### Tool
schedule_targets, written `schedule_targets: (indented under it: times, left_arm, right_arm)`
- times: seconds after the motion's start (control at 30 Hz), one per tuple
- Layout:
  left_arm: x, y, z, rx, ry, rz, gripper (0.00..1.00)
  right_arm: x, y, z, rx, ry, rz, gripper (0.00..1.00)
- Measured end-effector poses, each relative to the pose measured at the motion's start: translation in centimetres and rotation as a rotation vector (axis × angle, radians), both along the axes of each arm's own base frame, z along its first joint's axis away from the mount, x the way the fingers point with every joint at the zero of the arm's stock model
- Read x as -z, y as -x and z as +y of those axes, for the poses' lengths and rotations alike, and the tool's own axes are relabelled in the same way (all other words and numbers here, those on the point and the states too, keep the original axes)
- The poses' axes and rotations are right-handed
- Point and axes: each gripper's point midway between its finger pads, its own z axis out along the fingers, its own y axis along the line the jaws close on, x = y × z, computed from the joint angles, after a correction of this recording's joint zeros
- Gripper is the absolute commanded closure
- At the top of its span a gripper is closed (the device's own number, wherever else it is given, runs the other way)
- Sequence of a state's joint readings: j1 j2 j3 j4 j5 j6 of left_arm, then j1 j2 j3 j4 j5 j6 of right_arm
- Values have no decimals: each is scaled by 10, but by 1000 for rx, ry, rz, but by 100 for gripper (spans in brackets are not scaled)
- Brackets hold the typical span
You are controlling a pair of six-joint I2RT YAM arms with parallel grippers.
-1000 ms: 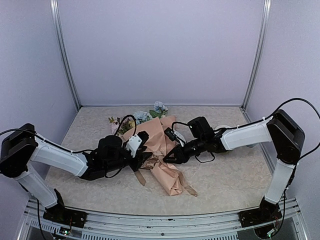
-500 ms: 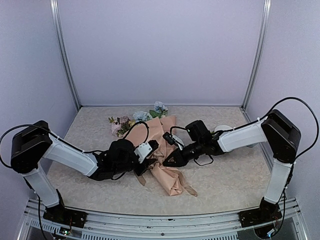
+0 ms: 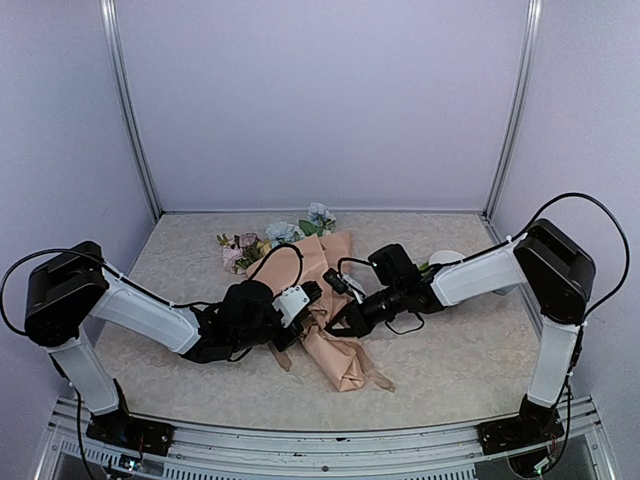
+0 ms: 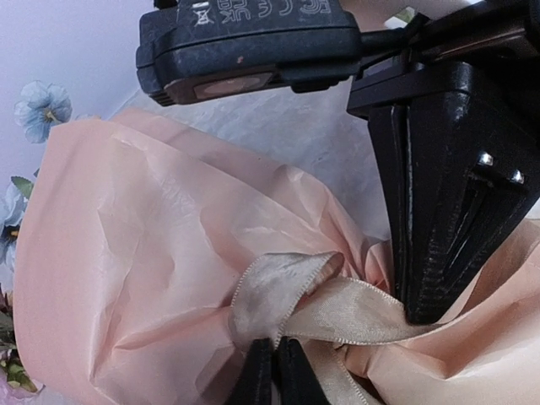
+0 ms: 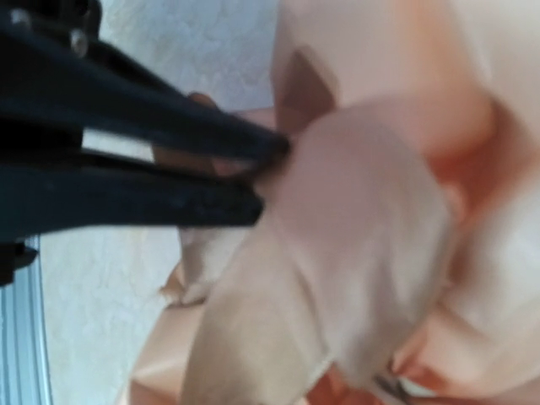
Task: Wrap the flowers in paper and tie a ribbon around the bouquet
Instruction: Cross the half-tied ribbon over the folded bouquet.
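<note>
Pale lilac walls (image 3: 320, 100) enclose a speckled beige tabletop (image 3: 470, 350). At its middle lies the bouquet (image 3: 340, 352), a peach-pink paper cone with its wide rim toward the far edge and its narrow tail toward the near edge. Small blue, pink and white flowers (image 3: 285, 232) show beyond the rim. The thin, creased peach-pink paper (image 4: 143, 253) is girdled at its narrowing waist by a narrow beige-tan fabric ribbon (image 4: 337, 308), gathered there into a loose crossing with one small loop. The left gripper (image 4: 272, 371) reaches in from the left-edge side, jaws together and pinching the ribbon just below that loop. The right gripper (image 5: 260, 179) meets it from the right-edge side, jaws clamped on a fold of the same ribbon. Whether paper is also caught there cannot be told.

Judged hazards:
- The soft ribbon may slide out of either pinch if the arms draw apart unevenly, leaving the tie slack.
- Too hard a pull could crush or tear the paper, or drag the unanchored bouquet across the tabletop.
- The tie may ride down the taper toward the tail.
- Grippers standing just beside each other may collide
</note>
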State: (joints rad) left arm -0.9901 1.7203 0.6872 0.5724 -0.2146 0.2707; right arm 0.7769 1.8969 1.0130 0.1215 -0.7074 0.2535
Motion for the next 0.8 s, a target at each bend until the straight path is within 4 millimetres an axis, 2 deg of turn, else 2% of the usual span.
schedule_targets:
  times: [0.33,0.37,0.43,0.5,0.67,0.8]
  left_arm:
    - [0,0,0,-3,-2,-2,96]
    - [0,0,0,-3,-1,-2,92]
    - [0,0,1,-5,-1,-1,78]
    - [1,-1,2,-10,-4,-1,74]
    - [1,-3,5,-35,-4,-2,80]
    - [5,-1,9,-40,-7,7,91]
  right_arm:
    - [-13,-2,9,-3,-67,11,100]
    - [-14,-2,10,-1,-73,9,100]
    - [-16,-2,11,0,-79,8,100]
    - [-15,-2,11,3,-77,8,93]
    - [-9,-7,8,32,-41,-4,86]
    - [-8,-8,3,51,-8,-9,80]
